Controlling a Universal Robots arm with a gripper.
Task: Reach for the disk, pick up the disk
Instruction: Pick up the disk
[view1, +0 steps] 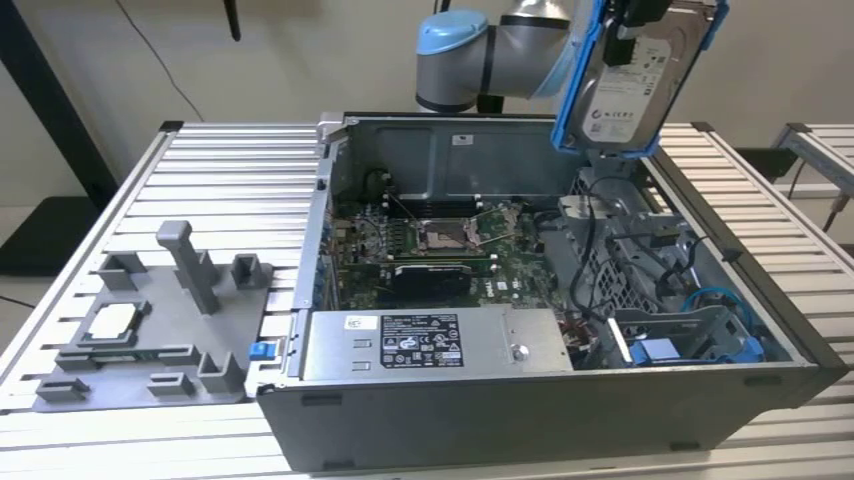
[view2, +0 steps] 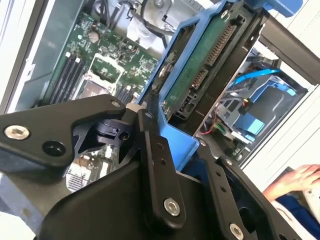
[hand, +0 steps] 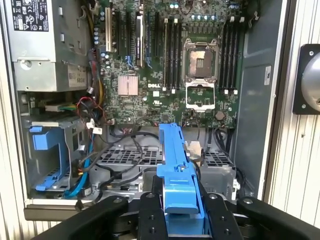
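The disk (view1: 638, 85) is a silver-grey hard drive with a white label in a bright blue bracket. It hangs upright above the back right corner of the open computer case (view1: 534, 420). My gripper (view1: 622, 38) is shut on its upper edge. In the first wrist view the blue bracket (hand: 179, 190) sits clamped between my black fingers (hand: 150, 215), high over the motherboard. In the second wrist view the disk (view2: 210, 65) shows its green circuit-board underside and connector, with the gripper (view2: 182, 150) closed on the bracket edge.
Inside the case lie the motherboard (view1: 441, 240), a long grey box with a white sticker (view1: 427, 345), cables and a blue drive cage (view1: 694, 345). A grey fixture (view1: 160, 330) holding a small chip piece stands on the slatted table at the exterior view's left. A person's hand (view2: 300, 180) rests beside the case.
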